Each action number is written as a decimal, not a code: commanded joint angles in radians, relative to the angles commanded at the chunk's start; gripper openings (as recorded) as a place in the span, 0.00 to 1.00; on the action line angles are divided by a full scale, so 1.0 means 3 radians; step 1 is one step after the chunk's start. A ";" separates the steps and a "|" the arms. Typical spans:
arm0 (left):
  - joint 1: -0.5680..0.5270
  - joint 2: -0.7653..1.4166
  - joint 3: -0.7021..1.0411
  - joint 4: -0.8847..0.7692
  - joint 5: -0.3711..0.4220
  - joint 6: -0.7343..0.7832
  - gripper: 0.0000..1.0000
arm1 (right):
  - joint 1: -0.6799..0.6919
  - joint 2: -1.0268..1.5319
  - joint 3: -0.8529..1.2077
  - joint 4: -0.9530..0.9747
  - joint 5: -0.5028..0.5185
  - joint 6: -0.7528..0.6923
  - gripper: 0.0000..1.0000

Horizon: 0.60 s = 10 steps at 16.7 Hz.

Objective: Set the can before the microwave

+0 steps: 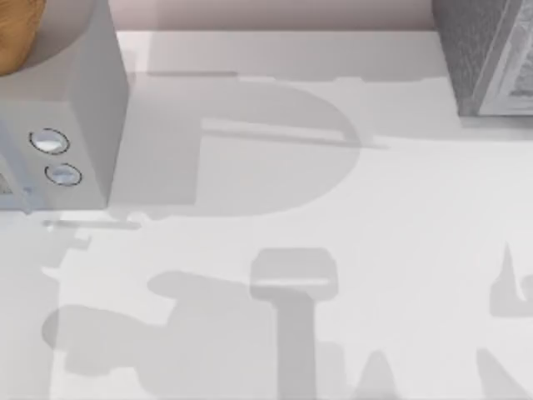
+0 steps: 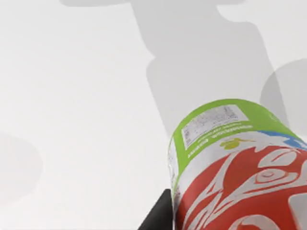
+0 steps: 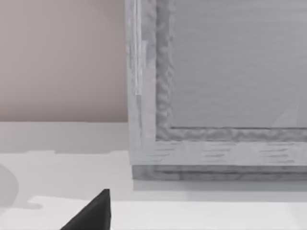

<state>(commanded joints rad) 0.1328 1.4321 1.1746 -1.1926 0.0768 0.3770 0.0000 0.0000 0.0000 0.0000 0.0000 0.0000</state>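
From the top view we've got the smooth boxy light-grey microwave [image 1: 71, 108] upper left with two round dials, the left wrist view has the glossy can [image 2: 235, 167] lower right, apparently pinched mid-carry toward it, and the right wrist view has a speckled grey box [image 3: 216, 91], jaws can't tell.

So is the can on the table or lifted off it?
Lifted, it seems: the can hangs above the table, beside a dark finger of the left gripper.

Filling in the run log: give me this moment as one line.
can: at left gripper, above table | microwave: far left | speckled grey box: far right, facing right gripper | placement: not yet done
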 joint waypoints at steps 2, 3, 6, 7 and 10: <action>0.0439 -0.0129 -0.0346 0.0199 -0.0037 0.0110 0.00 | 0.0000 0.0000 0.0000 0.0000 0.0000 0.0000 1.00; 0.0620 -0.0167 -0.0491 0.0291 -0.0056 0.0154 0.00 | 0.0000 0.0000 0.0000 0.0000 0.0000 0.0000 1.00; 0.0960 -0.0214 -0.0787 0.0492 -0.0101 0.0238 0.00 | 0.0000 0.0000 0.0000 0.0000 0.0000 0.0000 1.00; 0.1002 -0.0216 -0.0828 0.0520 -0.0108 0.0249 0.00 | 0.0000 0.0000 0.0000 0.0000 0.0000 0.0000 1.00; 0.1010 -0.0216 -0.0836 0.0526 -0.0109 0.0251 0.00 | 0.0000 0.0000 0.0000 0.0000 0.0000 0.0000 1.00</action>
<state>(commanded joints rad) 0.4358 1.3673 0.9238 -1.0349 0.0440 0.4522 0.0000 0.0000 0.0000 0.0000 0.0000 0.0000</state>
